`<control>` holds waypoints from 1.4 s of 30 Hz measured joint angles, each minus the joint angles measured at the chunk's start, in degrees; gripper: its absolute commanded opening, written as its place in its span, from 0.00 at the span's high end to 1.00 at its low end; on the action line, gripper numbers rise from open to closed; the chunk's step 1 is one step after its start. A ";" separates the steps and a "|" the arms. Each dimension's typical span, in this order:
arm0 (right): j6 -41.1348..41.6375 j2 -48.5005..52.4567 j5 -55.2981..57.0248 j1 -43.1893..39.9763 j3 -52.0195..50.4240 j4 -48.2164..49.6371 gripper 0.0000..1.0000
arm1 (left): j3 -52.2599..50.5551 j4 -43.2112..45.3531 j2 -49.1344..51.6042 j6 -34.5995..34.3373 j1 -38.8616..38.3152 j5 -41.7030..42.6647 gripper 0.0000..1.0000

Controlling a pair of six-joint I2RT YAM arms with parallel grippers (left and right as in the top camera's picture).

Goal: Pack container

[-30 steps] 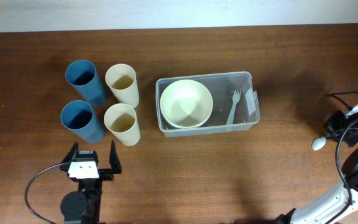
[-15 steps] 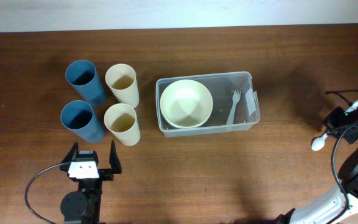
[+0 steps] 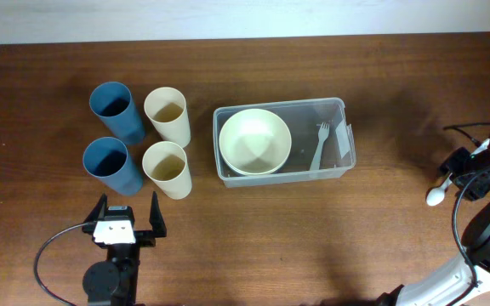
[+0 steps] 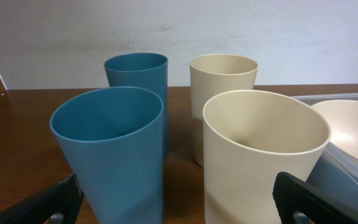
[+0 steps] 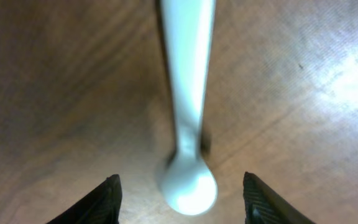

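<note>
The clear container (image 3: 339, 109) stands in the middle of the table, holding a cream bowl (image 3: 255, 141) and a white fork (image 3: 320, 144). A white spoon (image 3: 435, 195) lies on the wood at the far right. My right gripper (image 3: 454, 175) hangs over the spoon's handle. In the right wrist view the spoon (image 5: 188, 93) lies between the open gripper (image 5: 182, 200), and neither finger touches it. My left gripper (image 3: 126, 223) stands open near the front edge, just short of the cups. In the left wrist view the gripper (image 4: 176, 205) spans a blue cup (image 4: 114, 149) and a cream cup (image 4: 260, 149).
Two blue cups (image 3: 113, 110) (image 3: 109, 164) and two cream cups (image 3: 167, 115) (image 3: 167, 168) stand upright in a square left of the container. The container's rim and the bowl (image 4: 353, 134) show at the right of the left wrist view. Cables trail from both arms.
My right gripper has opened over the spoon and shifted slightly. The spoon rests at the same spot. The left arm has not moved.
</note>
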 measured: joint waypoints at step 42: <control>5.51 -3.37 1.14 0.04 -7.21 3.61 0.76 | 0.00 0.00 0.00 0.00 0.00 0.00 0.00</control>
